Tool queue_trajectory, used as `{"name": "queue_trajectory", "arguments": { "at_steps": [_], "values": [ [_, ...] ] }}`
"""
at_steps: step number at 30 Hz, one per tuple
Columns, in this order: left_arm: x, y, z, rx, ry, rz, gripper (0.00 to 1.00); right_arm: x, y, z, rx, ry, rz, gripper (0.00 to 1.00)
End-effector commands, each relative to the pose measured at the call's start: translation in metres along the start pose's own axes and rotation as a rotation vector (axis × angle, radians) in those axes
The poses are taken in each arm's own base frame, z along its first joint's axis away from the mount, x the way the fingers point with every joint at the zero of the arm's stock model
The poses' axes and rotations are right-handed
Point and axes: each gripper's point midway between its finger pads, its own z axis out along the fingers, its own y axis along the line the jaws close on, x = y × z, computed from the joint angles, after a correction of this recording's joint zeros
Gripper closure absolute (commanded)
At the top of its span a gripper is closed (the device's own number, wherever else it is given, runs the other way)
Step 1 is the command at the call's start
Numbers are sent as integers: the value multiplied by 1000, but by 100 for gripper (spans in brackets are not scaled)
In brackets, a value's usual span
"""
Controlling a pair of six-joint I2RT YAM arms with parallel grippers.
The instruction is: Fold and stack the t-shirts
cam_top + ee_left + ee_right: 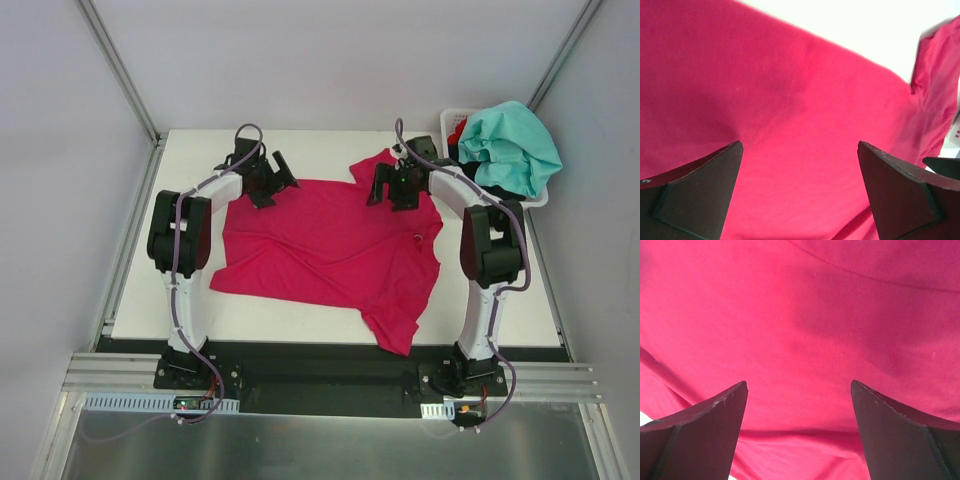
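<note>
1. Pink shirt [330, 245]: lies spread on the white surface [515, 300] between the two arms. It is mostly flat but creased, with one lobe trailing toward the near edge by the right arm's base.
2. Teal shirt [512, 145]: heaped on top of the basket [450, 115] at the far right corner, well apart from the working area. A scrap of red cloth [458, 130] shows beside it.
3. Left gripper [268, 180]: fingers spread wide above the shirt's far left edge. The wrist view shows only pink cloth beneath and nothing between the fingers.
4. Right gripper [392, 188]: fingers likewise spread, poised over the far right part of the shirt near a raised sleeve. Nothing is pinched.
5. Handling, as judged: the pink shirt looks like a thin, light, soft knit with no stiffness of its own. It should drape and sag from any hold, drag on the surface rather than slide freely, and bunch if lifted from a single point. It is neither fragile nor slippery.
6. Where to take hold, as judged:
   - Grip at the edge, not the middle, with one gripper at each far corner or shoulder so the span stays taut.
   - Press the fingers down to the surface to catch the flat cloth.
   - Near the creases, one pinch may catch two layers.
</note>
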Motion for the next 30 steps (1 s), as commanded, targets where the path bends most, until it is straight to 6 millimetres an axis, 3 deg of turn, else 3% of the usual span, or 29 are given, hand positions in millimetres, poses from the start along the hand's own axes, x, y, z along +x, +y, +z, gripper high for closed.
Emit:
{"name": "queue_trajectory", "arguments": {
  "at_steps": [1,6,13,22,30],
  "values": [
    [-40,-28,-1,119,-108,8,1,-40,16,-15,-112,-98,-50,12],
    [-62,-23,14,179,-161,-21,1,-53,0,-5,-164,-82,15,0],
    [-69,-1,32,172,-140,-100,1,-41,-25,18,-120,-6,101,4],
    [-86,25,46,196,-187,-192,1,-54,-23,38,-173,-5,122,4],
    [-112,17,64,290,-195,-197,1,-87,-24,46,-220,-56,105,4]
  ]
}}
